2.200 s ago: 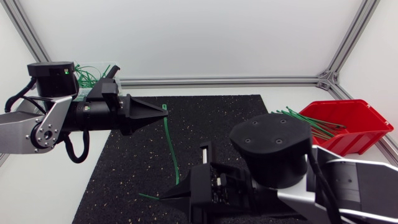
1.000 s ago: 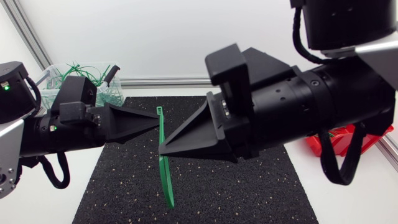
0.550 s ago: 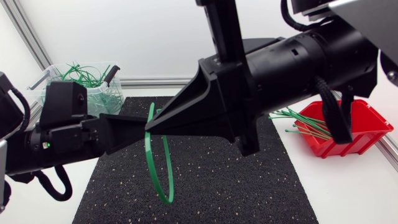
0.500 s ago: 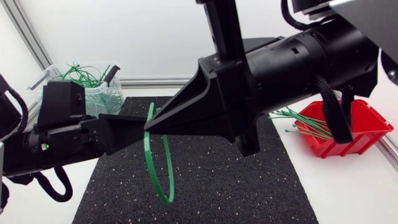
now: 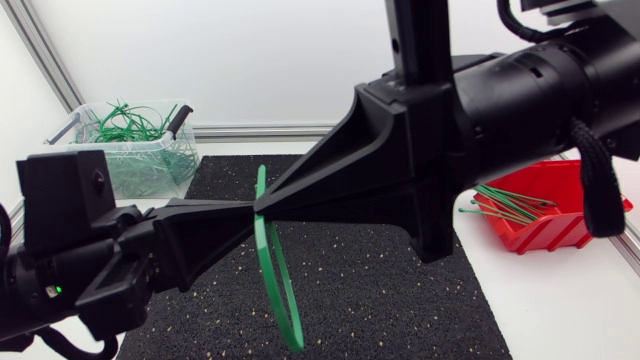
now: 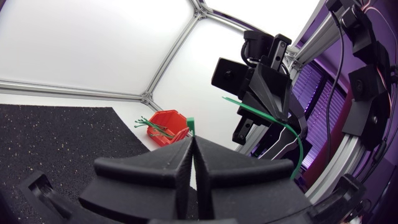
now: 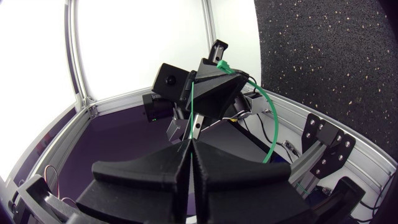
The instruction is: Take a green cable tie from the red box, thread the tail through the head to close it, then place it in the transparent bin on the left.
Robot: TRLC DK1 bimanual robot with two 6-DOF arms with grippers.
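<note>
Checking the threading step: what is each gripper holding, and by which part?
Both hold one green cable tie: left gripper at its head, right gripper on its tail.

Right arm [image 5: 520, 100] blocks passage toward red box [image 5: 548, 236]

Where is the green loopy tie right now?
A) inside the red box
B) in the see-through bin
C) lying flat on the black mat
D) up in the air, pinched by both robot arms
D: the green cable tie hangs as a loop above the black mat, pinched where the left gripper and the right gripper meet.
</note>
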